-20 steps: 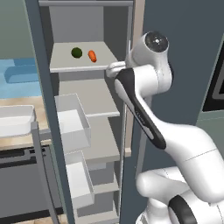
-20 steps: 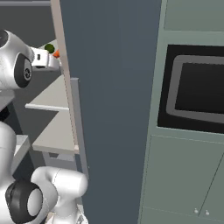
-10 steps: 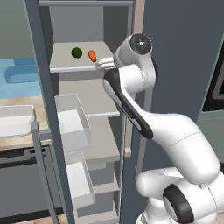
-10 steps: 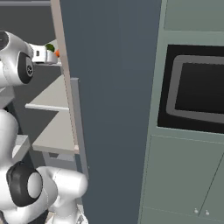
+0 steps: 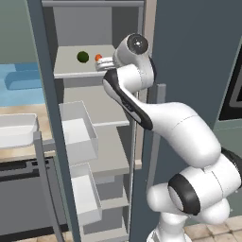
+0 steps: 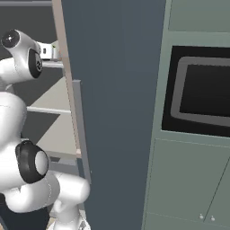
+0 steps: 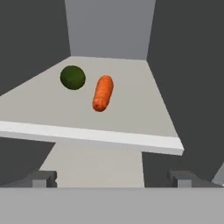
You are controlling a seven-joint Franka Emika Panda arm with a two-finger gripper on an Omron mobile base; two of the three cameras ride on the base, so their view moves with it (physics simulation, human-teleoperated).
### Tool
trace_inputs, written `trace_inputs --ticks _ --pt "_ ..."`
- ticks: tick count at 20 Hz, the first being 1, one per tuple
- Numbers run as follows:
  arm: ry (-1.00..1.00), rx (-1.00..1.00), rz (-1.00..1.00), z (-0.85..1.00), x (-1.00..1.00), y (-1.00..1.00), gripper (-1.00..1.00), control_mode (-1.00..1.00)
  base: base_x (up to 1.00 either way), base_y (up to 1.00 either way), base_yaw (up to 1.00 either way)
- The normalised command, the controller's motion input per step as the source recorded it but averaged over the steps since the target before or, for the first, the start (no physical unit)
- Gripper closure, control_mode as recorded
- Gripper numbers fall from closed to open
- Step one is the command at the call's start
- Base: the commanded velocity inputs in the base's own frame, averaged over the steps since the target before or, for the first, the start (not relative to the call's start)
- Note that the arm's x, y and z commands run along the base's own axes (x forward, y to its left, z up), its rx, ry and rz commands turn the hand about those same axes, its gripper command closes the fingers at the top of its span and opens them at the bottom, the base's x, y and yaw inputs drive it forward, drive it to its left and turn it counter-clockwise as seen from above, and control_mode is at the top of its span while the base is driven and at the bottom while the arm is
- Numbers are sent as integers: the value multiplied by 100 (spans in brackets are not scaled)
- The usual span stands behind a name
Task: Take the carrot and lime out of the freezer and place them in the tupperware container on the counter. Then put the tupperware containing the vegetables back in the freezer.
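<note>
The freezer (image 5: 94,118) stands open. On its upper shelf (image 7: 131,109) the dark green lime (image 7: 72,77) lies left of the orange carrot (image 7: 103,93), close together but apart. My gripper (image 7: 113,179) is open, its fingertips (image 7: 43,178) spread wide, just in front of and a little above the shelf's front edge. From the left base view the lime (image 5: 82,56) and carrot (image 5: 98,57) sit on that shelf, and my gripper (image 5: 100,63) is right beside the carrot. The white tupperware container (image 5: 16,130) rests on the beige counter (image 5: 45,124) at the left.
The slate-blue freezer door (image 5: 47,118) carries two white door bins (image 5: 78,134), one above the other, between me and the counter. A translucent blue bin (image 5: 23,80) sits further back. A built-in oven (image 6: 204,94) fills the wall to the right of the freezer.
My arm has swung the hand leftward into the freezer, from the shelf's right edge to right beside the carrot. The carrot and lime have not moved.
</note>
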Motion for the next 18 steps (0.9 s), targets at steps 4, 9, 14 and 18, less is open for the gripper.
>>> trace_inputs --ticks 4,9,14,18 --pt "0 0 0 0 59 10 -100 -100 0 0 0" --pt "2 0 0 0 51 6 -100 -100 0 0 0" --pt "6 0 0 0 41 4 -100 -100 0 0 0" --pt "6 0 0 0 32 12 -100 -100 0 0 0"
